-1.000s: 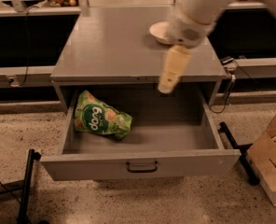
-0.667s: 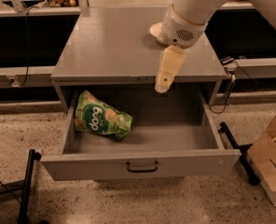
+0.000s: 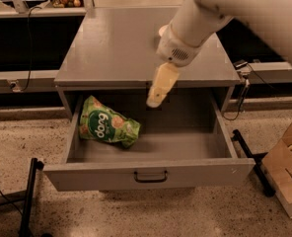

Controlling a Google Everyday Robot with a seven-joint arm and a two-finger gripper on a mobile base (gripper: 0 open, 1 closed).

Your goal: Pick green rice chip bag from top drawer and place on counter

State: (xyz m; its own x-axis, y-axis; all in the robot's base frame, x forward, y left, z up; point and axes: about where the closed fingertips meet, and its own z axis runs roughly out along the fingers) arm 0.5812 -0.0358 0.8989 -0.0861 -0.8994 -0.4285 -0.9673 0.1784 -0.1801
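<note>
gripper mid-frame above drawer, empty, opening cannot be told | bag lower left, well apart | risk: clipping the drawer's left wall; crinkly pouch slipping

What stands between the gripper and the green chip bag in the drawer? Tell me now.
Nothing visible does. The gripper hangs over the open top drawer, near the middle of its back. The green rice chip bag lies in the drawer's left part, with only bare drawer floor between them.
</note>
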